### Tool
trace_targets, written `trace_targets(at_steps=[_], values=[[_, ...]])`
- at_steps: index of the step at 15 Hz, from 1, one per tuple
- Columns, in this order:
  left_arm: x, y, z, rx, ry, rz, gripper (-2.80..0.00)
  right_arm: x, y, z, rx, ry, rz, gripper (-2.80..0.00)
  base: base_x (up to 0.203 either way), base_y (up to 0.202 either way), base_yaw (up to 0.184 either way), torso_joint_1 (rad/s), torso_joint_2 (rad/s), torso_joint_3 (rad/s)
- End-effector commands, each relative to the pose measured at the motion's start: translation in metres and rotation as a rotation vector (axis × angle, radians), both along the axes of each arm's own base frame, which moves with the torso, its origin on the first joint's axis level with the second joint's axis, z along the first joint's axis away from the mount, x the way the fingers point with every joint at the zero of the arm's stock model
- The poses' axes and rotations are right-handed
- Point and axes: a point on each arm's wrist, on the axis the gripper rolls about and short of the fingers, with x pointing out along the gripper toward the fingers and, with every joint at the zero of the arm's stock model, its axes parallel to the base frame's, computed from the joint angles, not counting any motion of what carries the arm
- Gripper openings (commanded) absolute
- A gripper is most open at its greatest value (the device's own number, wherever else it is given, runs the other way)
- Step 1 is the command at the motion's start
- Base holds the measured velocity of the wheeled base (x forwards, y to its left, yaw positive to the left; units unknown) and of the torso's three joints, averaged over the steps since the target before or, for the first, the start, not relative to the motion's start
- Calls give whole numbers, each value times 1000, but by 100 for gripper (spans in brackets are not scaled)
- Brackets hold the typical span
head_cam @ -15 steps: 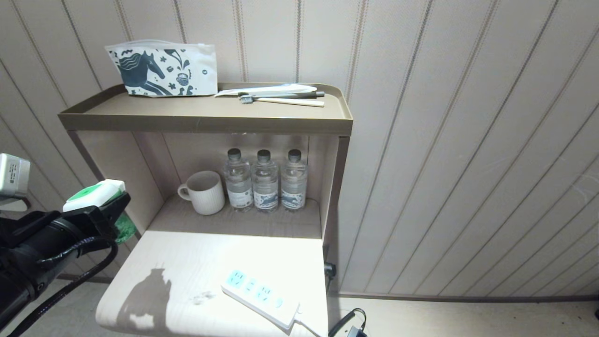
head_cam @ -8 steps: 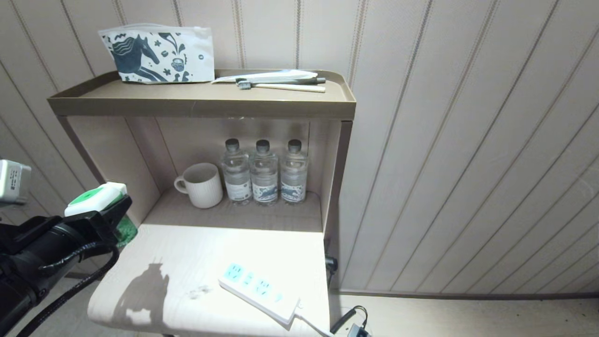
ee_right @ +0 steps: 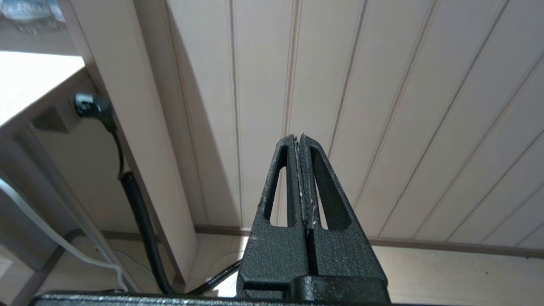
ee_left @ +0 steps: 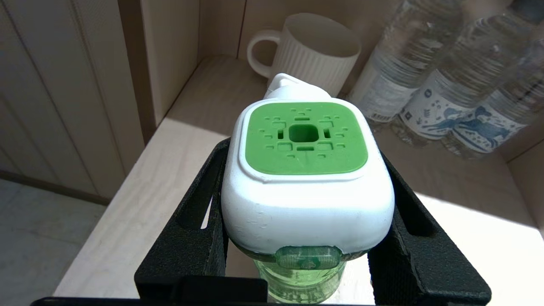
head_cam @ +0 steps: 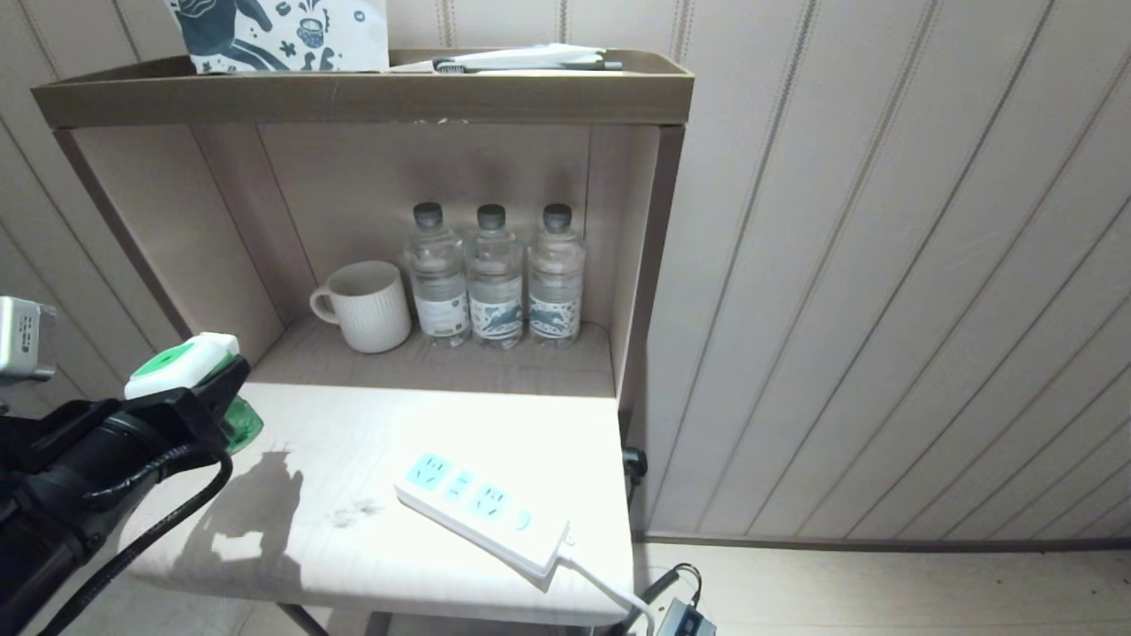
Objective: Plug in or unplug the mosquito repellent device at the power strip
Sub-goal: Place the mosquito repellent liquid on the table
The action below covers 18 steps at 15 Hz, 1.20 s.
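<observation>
Mosquito repellent device [head_cam: 183, 363] is held off the worktop [head_cam: 353, 548] at its left edge, white head with the green face up and tilted, translucent green bottle hanging below the grip. Left gripper [ee_left: 308, 204]: black jaws part-open and clamped on either side of the white head; the wrist view shows the green face [ee_left: 302, 138] square-on and the green bottle neck beneath. Device is not in any socket. Power strip [head_cam: 482, 511] lies flat on the worktop near the front right, set diagonally, light-blue socket panels up, all sockets vacant; white cord [head_cam: 601, 587] runs off the front right edge. Strip and device are well apart. In the recess behind the worktop: white ribbed mug [head_cam: 364, 305] on the left, three clear water bottles [head_cam: 495, 278] in a row just beside it. Top shelf [head_cam: 353, 93] carries a printed pouch [head_cam: 278, 35] and a toothbrush [head_cam: 521, 62]. Right gripper [ee_right: 302, 178] hangs beside the cabinet facing the panelled wall, jaws pressed fully together, holding nothing.
</observation>
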Motion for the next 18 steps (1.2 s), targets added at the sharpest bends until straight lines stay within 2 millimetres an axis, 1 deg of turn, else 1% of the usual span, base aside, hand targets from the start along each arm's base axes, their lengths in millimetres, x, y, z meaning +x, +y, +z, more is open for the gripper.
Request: trace_targets(at_steps=[1,4,6,8,10,12,18], values=[[8,-2,-6,0,-13,38,-280,0,0,0,-1,0,0,-280,0,0,0,-198,507,286],[8,-3,-5,15,-29,54,-280,0,0,0,-1,0,0,-280,0,0,0,-198,489,286],[8,-3,-5,19,-31,56,-280,0,0,0,-1,0,0,-280,0,0,0,-110,283,174],[9,-4,-6,37,-25,53,-280,0,0,0,-1,0,0,-280,0,0,0,-33,92,61],[20,-8,-10,124,12,53,-280,0,0,0,4,0,1,-280,0,0,0,-9,19,13],[23,-9,-11,143,18,59,-280,0,0,0,6,-1,1,-280,0,0,0,0,0,0],[36,-14,-27,205,86,88,-280,0,0,0,6,-1,1,-280,0,0,0,0,0,0]])
